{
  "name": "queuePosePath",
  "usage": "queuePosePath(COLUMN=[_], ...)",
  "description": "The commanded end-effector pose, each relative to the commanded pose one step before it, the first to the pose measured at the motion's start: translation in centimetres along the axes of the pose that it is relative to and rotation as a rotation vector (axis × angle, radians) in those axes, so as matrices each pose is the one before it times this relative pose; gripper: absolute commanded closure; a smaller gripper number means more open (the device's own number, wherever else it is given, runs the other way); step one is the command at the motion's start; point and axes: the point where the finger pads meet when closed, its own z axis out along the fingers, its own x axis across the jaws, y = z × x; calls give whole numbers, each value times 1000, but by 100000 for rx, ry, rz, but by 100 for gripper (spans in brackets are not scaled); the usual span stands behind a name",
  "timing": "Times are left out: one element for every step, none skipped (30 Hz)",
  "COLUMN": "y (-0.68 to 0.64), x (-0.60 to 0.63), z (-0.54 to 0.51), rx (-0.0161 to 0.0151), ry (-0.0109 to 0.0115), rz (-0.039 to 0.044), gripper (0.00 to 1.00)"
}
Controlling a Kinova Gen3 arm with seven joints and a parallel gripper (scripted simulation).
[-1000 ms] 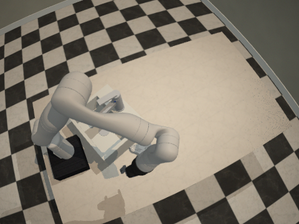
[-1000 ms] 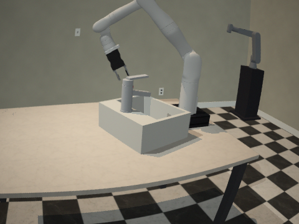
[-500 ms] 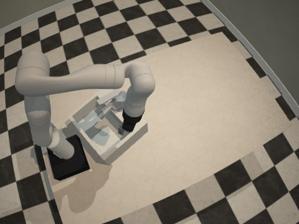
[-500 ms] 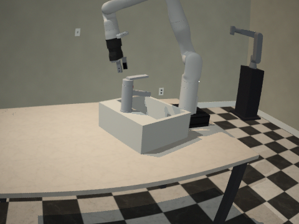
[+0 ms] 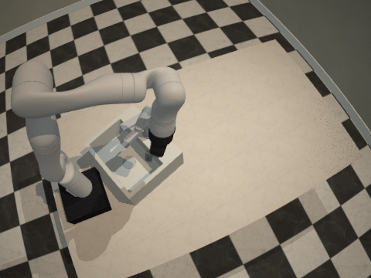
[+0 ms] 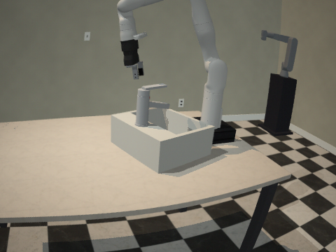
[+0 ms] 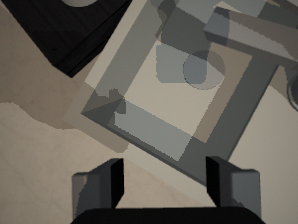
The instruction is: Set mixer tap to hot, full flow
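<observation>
The arm rose from its base, bent over at the elbow, and reached down through the wrist to the gripper (image 5: pixel 148 157) (image 6: pixel 138 75) (image 7: pixel 165 182), which pointed downward with its fingers (image 5: pixel 148 157) (image 6: pixel 136 73) spread wide apart, nothing between them.

Compared with a second ago, top view: gripper (image 5: pixel 149 157) (image 6: pixel 138 74) (image 7: pixel 164 175) shifts from outside the basin (image 5: pixel 158 179) (image 6: pixel 185 151) (image 7: pixel 240 117) to above it. Exterior view: gripper hangs nearer upright, formerly slanted. Arm (image 5: pixel 97 90) (image 6: pixel 204 35) folds differently, wrist now screening the tap column from overhead. Arm's shadow (image 5: pixel 90 241) lies closer to its base.
</observation>
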Motion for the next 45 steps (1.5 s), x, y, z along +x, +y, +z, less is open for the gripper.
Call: queuePosePath(y=[-7, -959, 0, 0, 0, 0, 0, 0, 0, -897, 0, 0, 0, 0, 0, 0, 0, -835, 0, 0, 0, 0, 0, 0, 0, -772, 0, 0, 0, 0, 0, 0, 0, -711, 0, 0, 0, 0, 0, 0, 0, -650, 0, 0, 0], x=[10, 867, 0, 0, 0, 0, 0, 0, 0, 868, 0, 0, 0, 0, 0, 0, 0, 863, 0, 0, 0, 0, 0, 0, 0, 851, 0, 0, 0, 0, 0, 0, 0, 834, 0, 0, 0, 0, 0, 0, 0, 812, 0, 0, 0], z=[-177, -523, 0, 0, 0, 0, 0, 0, 0, -494, 0, 0, 0, 0, 0, 0, 0, -466, 0, 0, 0, 0, 0, 0, 0, -438, 0, 0, 0, 0, 0, 0, 0, -410, 0, 0, 0, 0, 0, 0, 0, -383, 0, 0, 0], rx=[-472, -1364, 0, 0, 0, 0, 0, 0, 0, -1351, 0, 0, 0, 0, 0, 0, 0, -1329, 0, 0, 0, 0, 0, 0, 0, -1300, 0, 0, 0, 0, 0, 0, 0, -1263, 0, 0, 0, 0, 0, 0, 0, -1219, 0, 0, 0], ry=[183, 943, 0, 0, 0, 0, 0, 0, 0, 849, 0, 0, 0, 0, 0, 0, 0, 758, 0, 0, 0, 0, 0, 0, 0, 671, 0, 0, 0, 0, 0, 0, 0, 589, 0, 0, 0, 0, 0, 0, 0, 513, 0, 0, 0], rz=[-59, -6857, 0, 0, 0, 0, 0, 0, 0, -6686, 0, 0, 0, 0, 0, 0, 0, -6493, 0, 0, 0, 0, 0, 0, 0, -6277, 0, 0, 0, 0, 0, 0, 0, -6042, 0, 0, 0, 0, 0, 0, 0, -5788, 0, 0, 0], gripper=[0, 0, 0, 0, 0, 0, 0, 0, 0, 0, 0, 0, 0, 0, 0, 0, 0, 0, 0, 0, 0, 0, 0, 0, 0, 0, 0, 0, 0, 0, 0, 0, 0, 0, 0, 0, 0, 0, 0, 0, 0, 0, 0, 0, 0])
